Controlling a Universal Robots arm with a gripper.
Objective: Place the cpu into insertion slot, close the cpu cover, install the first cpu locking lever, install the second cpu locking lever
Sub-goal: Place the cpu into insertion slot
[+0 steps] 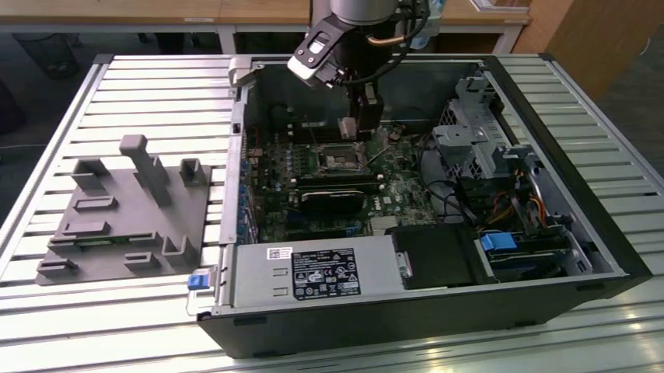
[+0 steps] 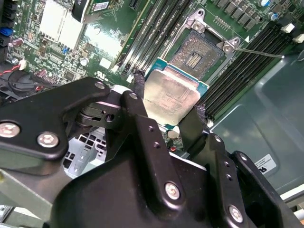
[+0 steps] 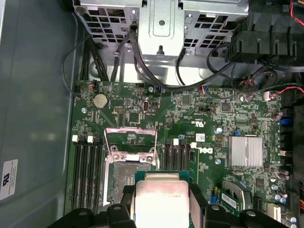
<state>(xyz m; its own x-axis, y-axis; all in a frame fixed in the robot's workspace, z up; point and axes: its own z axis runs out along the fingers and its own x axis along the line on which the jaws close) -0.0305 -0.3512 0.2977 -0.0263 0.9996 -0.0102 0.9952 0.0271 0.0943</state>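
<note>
One big counter (image 1: 135, 85) made of long silver metal slats holds everything. On it lies a black metal PC box (image 1: 415, 330) w/ its side off, so you can see in. Next to it, on the exterior view's left, sits a grey plastic stand (image 1: 124, 210) w/ posts & little slots. Behind the counter are light brown wood tables (image 1: 155, 12) & a dark floor (image 1: 12, 159).

Inside the box is a green board (image 3: 209, 109) full of tiny parts. A white sticker (image 1: 323, 273) w/ black print sits on the grey power box (image 1: 260, 272); the print is too small to read. A second white sticker (image 3: 8, 178) is on the grey inside wall of the PC box, also too small to read.

The black gripper (image 2: 169, 99) reaches down into the box. Its two fingers (image 2: 142, 111) are closed partway, one on each side of the flat square pale silver cpu (image 2: 176, 90), & they pinch it. The cpu hangs over the board, just beside the small square black insertion slot (image 2: 197, 50), not in it yet. The thin silver cpu cover (image 3: 130, 129) is flipped up, so the slot is bare. A thin metal lever (image 2: 259, 51) sticks out by the slot.
</note>
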